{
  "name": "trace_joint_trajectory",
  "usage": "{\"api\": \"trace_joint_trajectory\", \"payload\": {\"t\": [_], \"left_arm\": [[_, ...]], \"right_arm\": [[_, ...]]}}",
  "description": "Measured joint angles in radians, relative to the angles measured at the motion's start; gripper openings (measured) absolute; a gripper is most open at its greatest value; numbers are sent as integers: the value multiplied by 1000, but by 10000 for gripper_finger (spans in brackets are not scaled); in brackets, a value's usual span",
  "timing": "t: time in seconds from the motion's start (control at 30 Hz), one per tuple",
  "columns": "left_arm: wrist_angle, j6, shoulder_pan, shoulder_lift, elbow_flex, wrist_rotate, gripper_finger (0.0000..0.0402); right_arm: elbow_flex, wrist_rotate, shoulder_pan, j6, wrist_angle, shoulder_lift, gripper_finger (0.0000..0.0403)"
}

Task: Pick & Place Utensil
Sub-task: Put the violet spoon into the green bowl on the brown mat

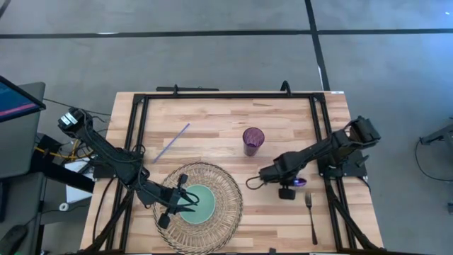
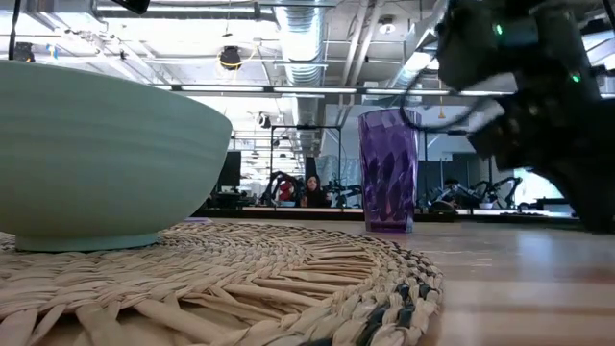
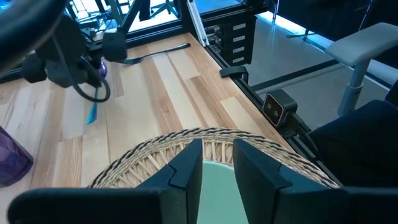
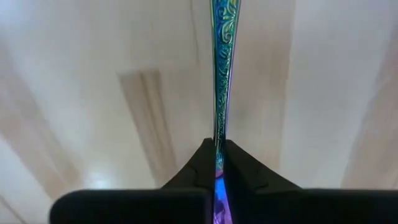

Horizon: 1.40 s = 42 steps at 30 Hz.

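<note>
Right wrist view shows the one relation that counts: the iridescent utensil (image 4: pixel 222 56) runs straight out ahead of the right gripper (image 4: pixel 217 163), its long axis in line with the gripper's reach, and the jaws are closed onto its handle near the head with no gap on either side. The handle is slim, embossed with a scrolling pattern, and shimmers blue, green and violet; its head is mostly hidden by the gripper, so whether it is a spoon or a knife cannot be told. Pale desk (image 4: pixel 93 74) wood lies blurred beneath, suggesting the piece hangs clear of it.

In the high view this gripper sits right of the woven placemat (image 1: pixel 228 185) and just below the purple cup (image 1: pixel 253 139), so the right arm is plainly the one placed to carry it on.

The left gripper (image 3: pixel 217 163) hovers over the green bowl (image 1: pixel 204 202) on the mat, its jaws parted and empty. A dark fork (image 1: pixel 310 216) lies well off to the right.
</note>
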Motion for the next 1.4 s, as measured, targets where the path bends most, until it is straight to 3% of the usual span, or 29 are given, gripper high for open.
{"api": "trace_joint_trajectory", "payload": {"t": [0.23,0.5,0.63,0.77,0.93,1.03,1.4], "left_arm": [[2,-18,0,0,0,0,91],[3,-64,-3,0,0,13,91],[3,-64,-3,0,0,7,91],[3,-48,-2,0,0,-60,91],[22,-4,18,0,1,-124,92],[46,7,39,0,1,-127,100],[55,22,72,2,1,-170,172]], "right_arm": [[128,97,56,19,108,-3,6],[159,184,55,-39,578,-3,4],[158,283,56,-89,797,-2,9],[158,372,55,-136,1016,1,7],[163,392,56,-254,1277,69,5],[175,394,48,-277,1356,131,5],[327,438,53,-326,1349,280,5]]}}
